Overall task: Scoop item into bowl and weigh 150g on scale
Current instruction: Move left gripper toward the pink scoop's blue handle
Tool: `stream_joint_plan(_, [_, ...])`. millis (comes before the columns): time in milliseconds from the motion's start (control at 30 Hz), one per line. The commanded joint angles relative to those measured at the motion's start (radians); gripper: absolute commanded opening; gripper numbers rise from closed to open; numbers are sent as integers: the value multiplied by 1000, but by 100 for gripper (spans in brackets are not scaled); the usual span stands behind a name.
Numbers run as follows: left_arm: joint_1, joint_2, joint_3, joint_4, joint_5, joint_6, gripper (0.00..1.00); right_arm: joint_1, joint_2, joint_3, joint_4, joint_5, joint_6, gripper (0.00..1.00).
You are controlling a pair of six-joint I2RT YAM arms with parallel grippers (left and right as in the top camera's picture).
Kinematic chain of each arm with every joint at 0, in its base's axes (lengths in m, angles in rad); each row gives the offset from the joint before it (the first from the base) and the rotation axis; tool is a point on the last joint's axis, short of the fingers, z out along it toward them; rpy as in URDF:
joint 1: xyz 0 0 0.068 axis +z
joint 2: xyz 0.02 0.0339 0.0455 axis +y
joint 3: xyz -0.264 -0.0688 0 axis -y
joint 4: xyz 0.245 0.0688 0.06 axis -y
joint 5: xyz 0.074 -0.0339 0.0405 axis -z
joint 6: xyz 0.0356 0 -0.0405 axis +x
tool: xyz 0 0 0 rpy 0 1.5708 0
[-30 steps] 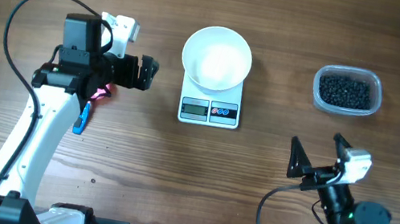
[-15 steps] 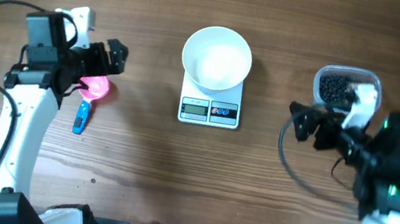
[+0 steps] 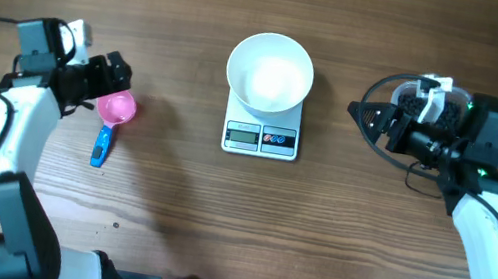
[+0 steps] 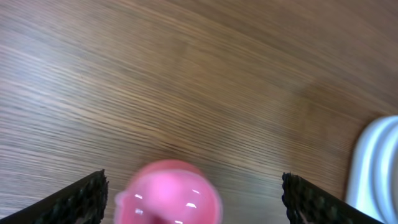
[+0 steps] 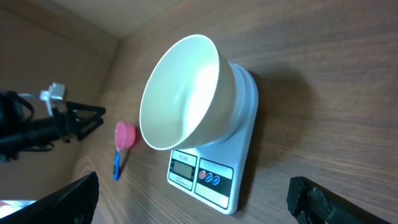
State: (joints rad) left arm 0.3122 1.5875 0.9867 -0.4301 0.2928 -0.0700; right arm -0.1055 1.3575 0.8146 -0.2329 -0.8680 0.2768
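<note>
Both arms have shifted; left end effector [image 3: 120, 76] spread over pink scoop [image 3: 116, 108], right end effector [image 3: 367, 120] spread.

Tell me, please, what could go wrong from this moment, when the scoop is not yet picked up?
1. The open left gripper hangs over the pink cup of the scoop, not over its blue handle; a grip there may slip or block scooping.
2. The bowl overhangs the scale, so a bump may tip it.
3. The right gripper is close to the tub holding the beads and could knock it.
</note>
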Motion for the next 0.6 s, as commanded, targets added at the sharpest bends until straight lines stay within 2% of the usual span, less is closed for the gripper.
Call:
stream_joint_plan(0, [42, 34, 15, 31, 116, 196, 91, 2, 29, 23, 17, -43, 56, 100])
stream_joint_plan(200, [59, 100, 14, 43, 122, 227, 85, 2, 31, 23, 16, 23, 60, 100])
stream_joint_plan(367, [53, 161, 14, 37, 130, 254, 69, 2, 31, 23, 15, 60, 67, 100])
stream_joint_plan(467, [53, 173, 14, 32, 130, 254, 63, 2, 31, 23, 15, 60, 67, 100])
stream_joint_plan(567, [53, 192, 14, 46, 128, 257, 62, 2, 31, 23, 14, 71, 68, 100])
